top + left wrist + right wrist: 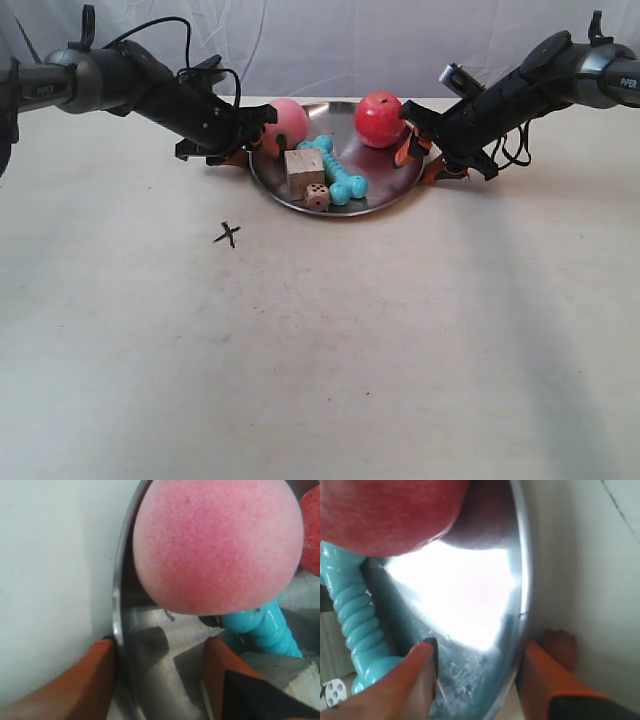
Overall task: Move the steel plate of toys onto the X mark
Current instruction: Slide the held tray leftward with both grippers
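Round shallow shiny steel plate sits level, toys inside: pink peach and red apple at opposite rims, turquoise dog-bone mid-plate, pale wooden cube beside it, small dotted wooden die just beside cube. Thin black X mark lies apart from plate, uncovered.

Plate: shiny grey. Apple red; peach pink; bone turquoise, ribbed; cube pale wood; die seemingly dark-dotted; cross black.

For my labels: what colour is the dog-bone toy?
The dog-bone toy is turquoise; the exterior view shows it best.
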You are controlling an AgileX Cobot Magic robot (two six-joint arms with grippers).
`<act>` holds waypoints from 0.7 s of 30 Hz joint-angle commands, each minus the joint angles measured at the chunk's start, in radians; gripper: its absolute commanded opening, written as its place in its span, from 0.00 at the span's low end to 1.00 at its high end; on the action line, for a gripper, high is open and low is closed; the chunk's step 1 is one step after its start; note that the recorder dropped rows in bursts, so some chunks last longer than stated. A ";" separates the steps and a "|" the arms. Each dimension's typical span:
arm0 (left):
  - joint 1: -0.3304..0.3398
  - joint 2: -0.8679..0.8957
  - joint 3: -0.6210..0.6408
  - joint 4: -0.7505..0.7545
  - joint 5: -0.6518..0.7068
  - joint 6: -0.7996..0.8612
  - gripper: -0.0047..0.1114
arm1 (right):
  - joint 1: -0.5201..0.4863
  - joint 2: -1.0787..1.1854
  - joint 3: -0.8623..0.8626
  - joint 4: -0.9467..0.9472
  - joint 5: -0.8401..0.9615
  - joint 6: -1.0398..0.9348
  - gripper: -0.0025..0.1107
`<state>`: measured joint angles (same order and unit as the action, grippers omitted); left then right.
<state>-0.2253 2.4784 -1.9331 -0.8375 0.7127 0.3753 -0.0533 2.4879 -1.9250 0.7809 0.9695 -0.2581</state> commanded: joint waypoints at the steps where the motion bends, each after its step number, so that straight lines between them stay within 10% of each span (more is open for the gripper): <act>1: -0.021 0.034 0.008 -0.027 0.020 -0.001 0.44 | 0.007 0.017 0.007 -0.027 0.044 -0.025 0.44; 7: -0.025 0.034 0.008 -0.055 0.033 -0.001 0.28 | 0.007 0.017 0.007 -0.027 0.068 -0.029 0.40; 12: -0.025 0.034 0.008 -0.055 0.058 -0.001 0.06 | 0.007 0.017 0.007 -0.027 0.090 -0.029 0.11; 21: -0.023 0.030 0.008 -0.051 0.107 -0.049 0.04 | 0.009 0.017 0.007 0.040 0.139 -0.029 0.01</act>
<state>-0.2253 2.4984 -1.9331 -0.8635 0.7026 0.3221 -0.0679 2.4927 -1.9250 0.7516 1.0475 -0.2493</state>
